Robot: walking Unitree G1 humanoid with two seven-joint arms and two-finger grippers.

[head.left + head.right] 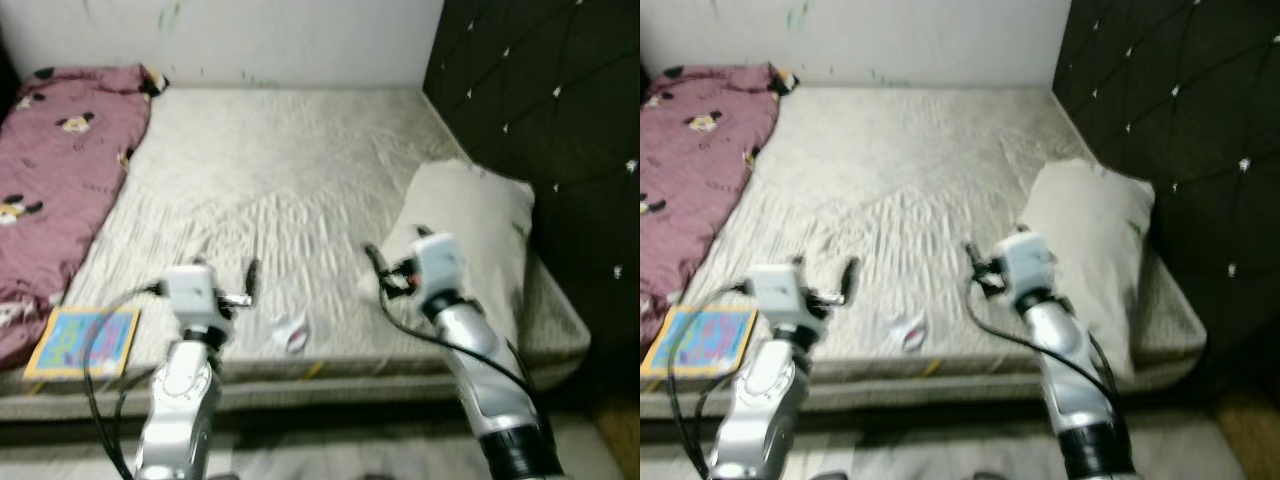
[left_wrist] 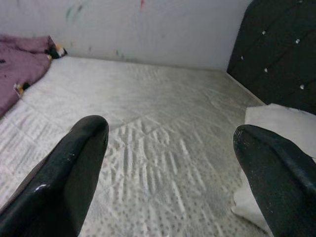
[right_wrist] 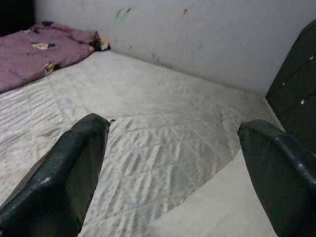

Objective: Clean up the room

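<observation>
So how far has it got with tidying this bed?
Nothing looks tidied yet. Left gripper and right gripper hover open and empty above the mattress. Left to do: crumpled wrapper, colourful book, bunched pink blanket, skewed pillow.

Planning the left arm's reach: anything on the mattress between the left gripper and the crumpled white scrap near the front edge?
Bare quilted mattress only, between left gripper and scrap, per the left eye view.
</observation>
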